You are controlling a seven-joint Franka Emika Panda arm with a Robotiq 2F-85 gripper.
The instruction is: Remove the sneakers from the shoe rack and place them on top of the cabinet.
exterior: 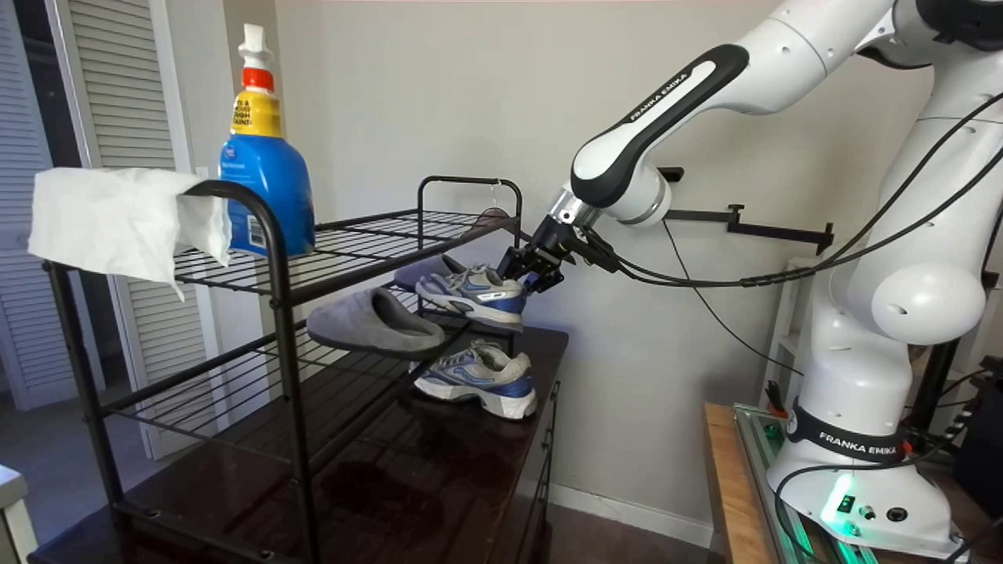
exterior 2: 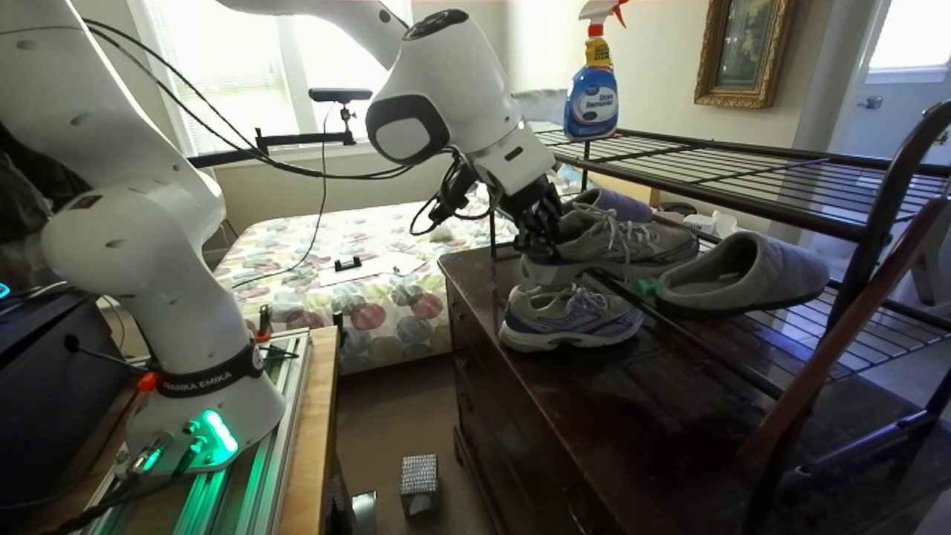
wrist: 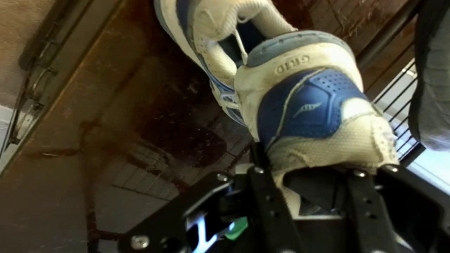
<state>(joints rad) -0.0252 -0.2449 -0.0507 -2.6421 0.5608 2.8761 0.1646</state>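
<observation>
A grey-blue sneaker (exterior: 470,298) (exterior 2: 646,241) lies at the middle tier of the black shoe rack (exterior: 288,352), its heel jutting past the shelf's front rail; whether the toe rests on the wires I cannot tell. My gripper (exterior: 521,276) (exterior 2: 544,241) is shut on this sneaker's heel collar. In the wrist view the blue heel of the held sneaker (wrist: 309,105) fills the space before the fingers, which hide part of the collar. Below, the other sneaker (exterior: 479,380) (exterior 2: 568,319) sits upright on the glossy top of the dark cabinet (exterior: 407,486) (exterior 2: 609,438).
A grey slipper (exterior: 376,323) stands beside the held sneaker on that tier, with another slipper (exterior: 419,270) behind. The rack's upper tier carries a blue spray bottle (exterior: 266,188) and a white cloth (exterior: 117,219). A bed (exterior 2: 327,275) is beyond the cabinet.
</observation>
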